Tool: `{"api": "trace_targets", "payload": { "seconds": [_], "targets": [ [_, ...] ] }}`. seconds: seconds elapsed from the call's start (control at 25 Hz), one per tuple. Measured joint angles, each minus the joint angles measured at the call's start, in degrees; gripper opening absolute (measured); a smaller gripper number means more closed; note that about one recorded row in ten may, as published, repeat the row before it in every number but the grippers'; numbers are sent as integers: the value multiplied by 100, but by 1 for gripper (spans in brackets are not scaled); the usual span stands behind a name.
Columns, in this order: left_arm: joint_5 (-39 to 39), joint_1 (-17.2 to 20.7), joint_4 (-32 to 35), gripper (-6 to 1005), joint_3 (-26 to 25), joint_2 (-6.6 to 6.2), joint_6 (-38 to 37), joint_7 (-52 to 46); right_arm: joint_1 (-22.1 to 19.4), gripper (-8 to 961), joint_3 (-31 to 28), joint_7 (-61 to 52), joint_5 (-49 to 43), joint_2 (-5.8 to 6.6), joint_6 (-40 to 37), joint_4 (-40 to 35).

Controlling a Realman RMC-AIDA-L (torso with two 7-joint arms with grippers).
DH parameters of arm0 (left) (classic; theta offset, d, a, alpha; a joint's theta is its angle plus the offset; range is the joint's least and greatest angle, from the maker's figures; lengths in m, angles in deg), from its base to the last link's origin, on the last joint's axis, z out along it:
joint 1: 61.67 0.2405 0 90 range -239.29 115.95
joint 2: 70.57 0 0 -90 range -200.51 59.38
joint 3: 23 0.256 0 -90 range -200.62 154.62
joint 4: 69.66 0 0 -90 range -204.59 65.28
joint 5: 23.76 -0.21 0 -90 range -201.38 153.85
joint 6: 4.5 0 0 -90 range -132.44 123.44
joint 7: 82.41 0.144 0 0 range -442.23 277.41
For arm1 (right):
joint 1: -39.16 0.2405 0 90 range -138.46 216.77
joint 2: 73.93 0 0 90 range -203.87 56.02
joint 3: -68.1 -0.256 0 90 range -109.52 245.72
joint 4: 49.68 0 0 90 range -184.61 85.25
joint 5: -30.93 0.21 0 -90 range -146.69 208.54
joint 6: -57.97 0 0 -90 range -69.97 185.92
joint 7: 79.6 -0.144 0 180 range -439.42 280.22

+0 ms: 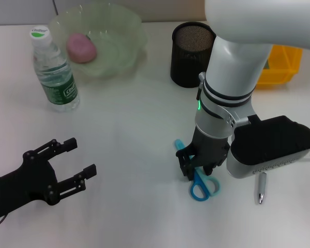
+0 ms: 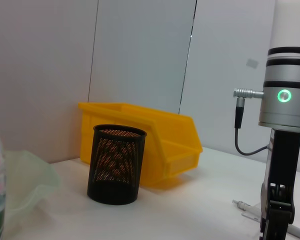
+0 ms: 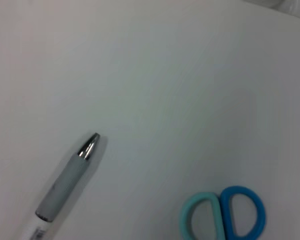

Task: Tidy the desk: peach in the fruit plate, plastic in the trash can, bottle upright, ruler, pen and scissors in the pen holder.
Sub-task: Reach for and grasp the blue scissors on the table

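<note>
- Head view shows the scissors point(image 1: 200, 182) lying flat on the white worktop point(image 1: 134, 155), blue handle loops toward the robot, blades partly hidden under the right tool point(image 1: 196, 166).
- They look light, rigid and thin, with smooth plastic loops and a slim blue shank; lying flat, they probably offer little height to pinch, so the narrow neck just ahead of the loops seems the surest hold.
- The right arm stands nearly vertical over them, wrist pointing down, the tool's fingers straddling the neck at worktop level; whether they have pinched it cannot be told.
- The pen point(image 1: 261, 187) lies just beside; the pen holder point(image 1: 192, 53) stands well beyond.
- The left tool point(image 1: 67, 168) hovers apart, fingers spread and holding nothing.
</note>
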Motion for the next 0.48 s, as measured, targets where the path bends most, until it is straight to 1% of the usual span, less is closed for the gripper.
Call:
{"api": "trace_targets", "payload": {
  "seconds": [0.48],
  "targets": [
    [0, 0, -110, 784, 0, -5, 3, 143, 52, 359, 56, 90, 79, 0, 10, 109]
  ]
}}
